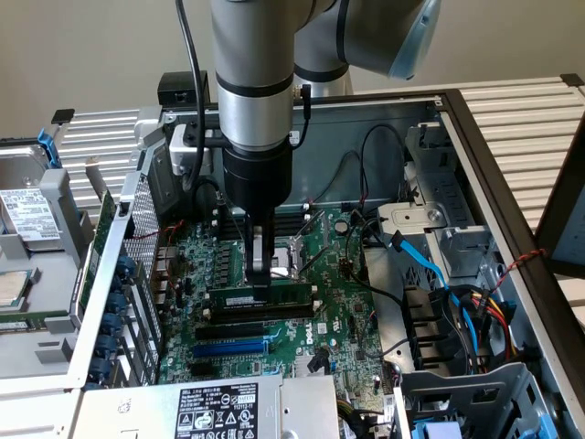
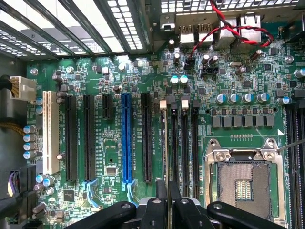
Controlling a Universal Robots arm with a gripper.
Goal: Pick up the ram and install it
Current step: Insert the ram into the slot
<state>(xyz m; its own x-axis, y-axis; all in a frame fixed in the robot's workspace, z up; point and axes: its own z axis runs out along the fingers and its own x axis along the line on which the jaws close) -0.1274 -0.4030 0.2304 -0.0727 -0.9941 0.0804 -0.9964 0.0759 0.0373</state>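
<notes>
Exterior view: you see the gripper (image 1: 260,277) lowered over the motherboard (image 1: 338,320), fingers pinching the top edge of the ram (image 1: 228,298), which stands on edge along a black slot (image 1: 256,313).

Wrist view: the ram (image 2: 164,143) runs edge-on out from between the closed fingers (image 2: 161,193), beside the empty slots (image 2: 185,143).

A: Any readable text?
B: Barely. Sticker (image 1: 239,299) on the ram (image 1: 285,294), right at the gripper (image 1: 262,285): print too small. Power supply label (image 1: 217,410), well apart from the gripper: certification marks, no legible words.
A: Silkscreen?
B: White lettering on the motherboard (image 2: 109,157), near the gripper: "DELL".
</notes>
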